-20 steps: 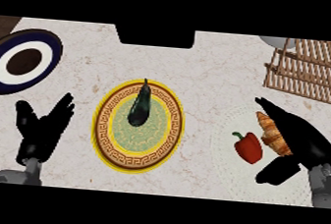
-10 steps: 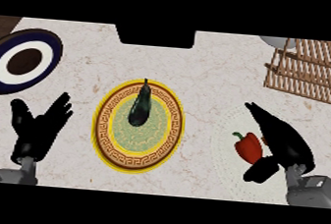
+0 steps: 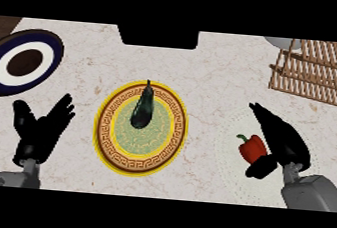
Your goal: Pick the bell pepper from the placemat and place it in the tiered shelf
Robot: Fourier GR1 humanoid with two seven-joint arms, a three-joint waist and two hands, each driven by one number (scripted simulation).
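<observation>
Pale marbled worktop [image 3: 204, 78] with the red bell pepper [image 3: 252, 148] lying at the right, just beside the right hand [image 3: 282, 140].

Its long axis runs roughly up and down the view, green stem at the upper left end; it rests on a faint pale placemat [image 3: 230, 167] that hardly stands out from the stone. Right hand's fingers are stretched out straight along the pepper's right side, thumb low by its bottom end, not closed round it. Left hand [image 3: 43, 128] rests open at the lower left, fingers up. At the centre a yellow patterned plate [image 3: 111, 131] holds a dark aubergine [image 3: 142, 110], lying lengthwise with its thin end up. A blue-and-white plate [image 3: 4, 75] sits at upper left, the wooden slatted tiered shelf [image 3: 319, 72] at upper right.
</observation>
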